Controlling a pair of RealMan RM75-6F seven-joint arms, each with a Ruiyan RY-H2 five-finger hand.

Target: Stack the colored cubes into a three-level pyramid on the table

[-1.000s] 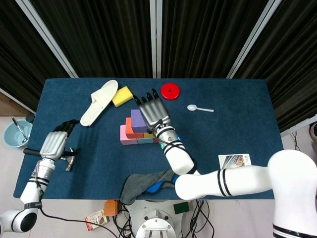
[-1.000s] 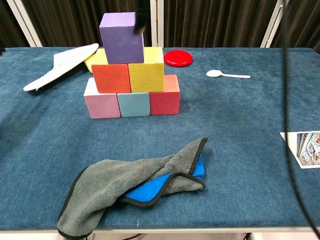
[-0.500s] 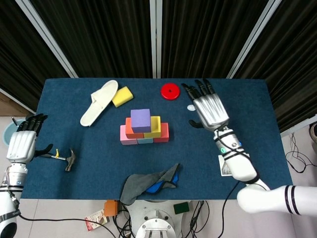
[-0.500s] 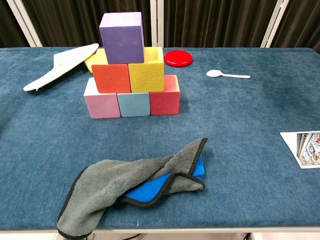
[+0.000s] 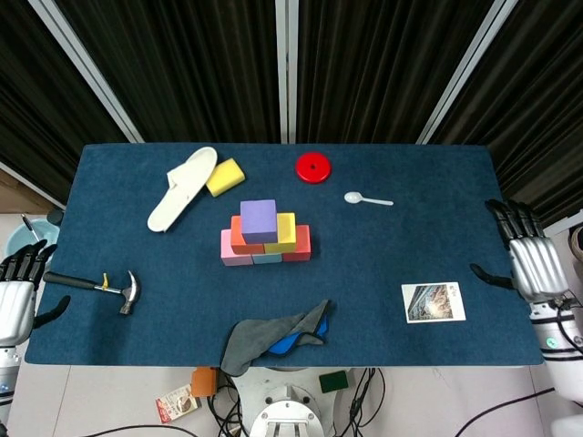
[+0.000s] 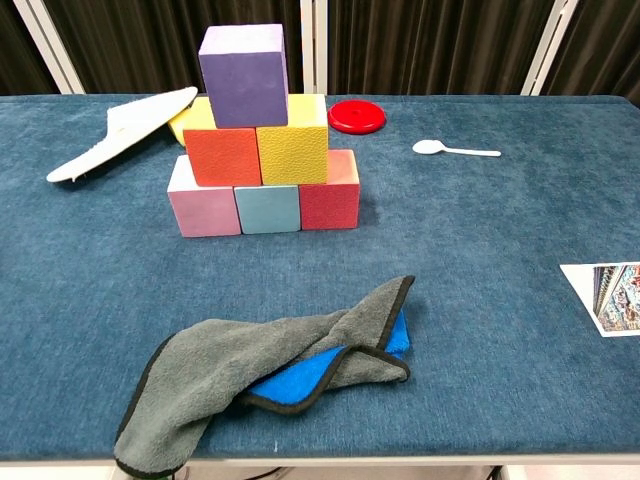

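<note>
A three-level stack of cubes stands mid-table. The purple cube (image 5: 259, 219) (image 6: 244, 75) tops it. Under it sit an orange cube (image 6: 222, 157) and a yellow cube (image 6: 293, 140). The bottom row has a pink cube (image 6: 203, 208), a light blue cube (image 6: 268, 209) and a red cube (image 6: 330, 197). My left hand (image 5: 16, 297) hangs off the table's left edge, fingers spread and holding nothing. My right hand (image 5: 531, 261) is off the right edge, also spread and holding nothing. Neither hand shows in the chest view.
A white slipper (image 5: 183, 187) and yellow sponge (image 5: 225, 176) lie at the back left, a red disc (image 5: 312, 167) and white spoon (image 5: 366, 198) at the back. A hammer (image 5: 96, 285) lies front left, a grey and blue cloth (image 6: 270, 368) front centre, a picture card (image 5: 433, 301) front right.
Both hands have drawn outward, away from the stack and past the table's side edges. The right hand moved from near the spoon to the far right. The cubes have not moved.
</note>
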